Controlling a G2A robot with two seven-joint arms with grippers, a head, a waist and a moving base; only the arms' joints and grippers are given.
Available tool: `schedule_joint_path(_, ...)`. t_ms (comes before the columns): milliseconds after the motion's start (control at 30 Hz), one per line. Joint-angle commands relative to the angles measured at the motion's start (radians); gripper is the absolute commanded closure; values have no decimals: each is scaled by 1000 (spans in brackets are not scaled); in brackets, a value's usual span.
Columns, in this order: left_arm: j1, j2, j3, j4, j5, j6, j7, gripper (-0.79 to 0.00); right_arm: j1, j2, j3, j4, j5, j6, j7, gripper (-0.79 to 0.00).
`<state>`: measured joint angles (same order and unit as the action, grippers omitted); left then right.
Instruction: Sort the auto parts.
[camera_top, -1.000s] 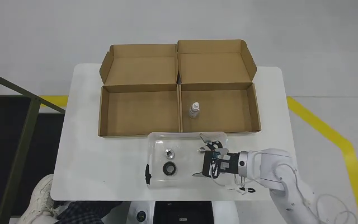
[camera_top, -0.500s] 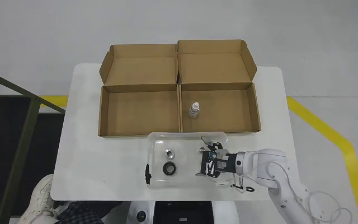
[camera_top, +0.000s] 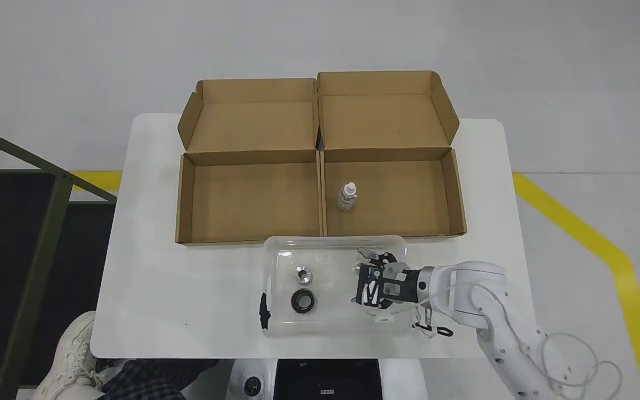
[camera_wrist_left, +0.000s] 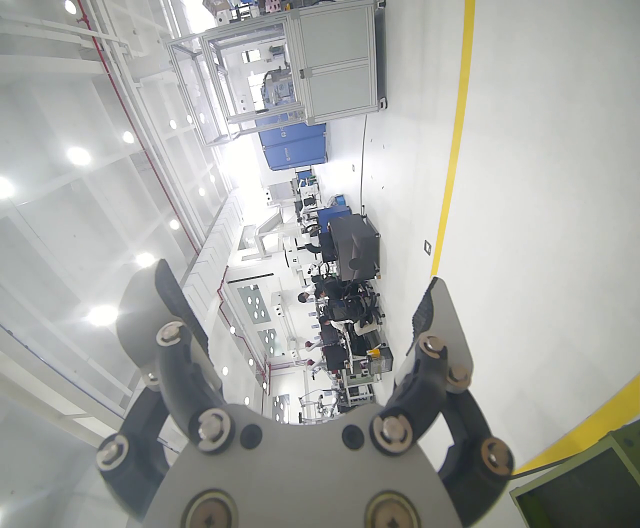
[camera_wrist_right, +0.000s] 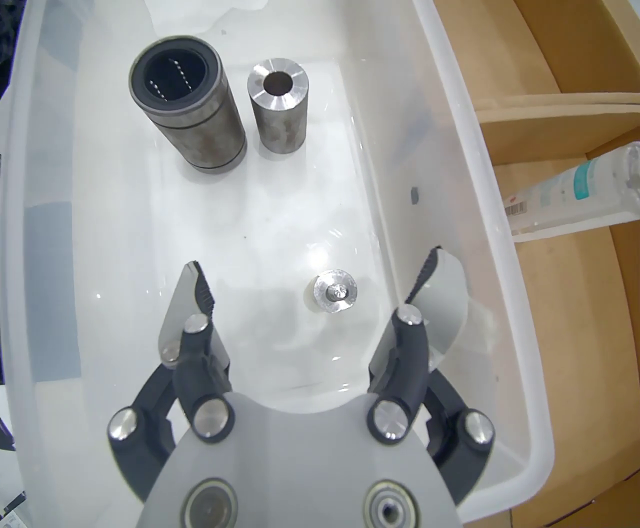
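Note:
A clear plastic bin sits at the table's front and holds metal parts. My right gripper hangs open inside its right half. A small round metal piece lies on the bin floor between the open fingers, untouched. Farther along stand a large dark cylindrical bearing and a smaller steel bushing. A white bottle lies in the right cardboard box. My left gripper is open, empty, pointing off into the room.
Two open cardboard boxes stand side by side behind the bin, the left box with nothing in it. A small black object lies on the table at the bin's front left corner. A person's shoe shows at the lower left.
My right gripper has moved left and slightly farther back, deeper into the bin. The parts have not moved.

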<state>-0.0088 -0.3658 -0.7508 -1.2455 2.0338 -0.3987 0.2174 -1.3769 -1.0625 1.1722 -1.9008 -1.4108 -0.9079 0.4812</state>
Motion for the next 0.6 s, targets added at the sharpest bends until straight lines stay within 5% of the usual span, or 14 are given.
schedule_joint_path(0, 0, 0, 0, 0, 0, 0, 0, -785, 7, 0, -7, 10, 0, 2, 4, -391)
schedule_joint_path(300, 0, 0, 0, 0, 0, 0, 0, -785, 39, 0, -41, 34, -11, 7, 26, -382)
schedule_joint_path(567, 0, 0, 0, 0, 0, 0, 0, -785, 55, 3, -53, 27, -21, 11, 41, -234)
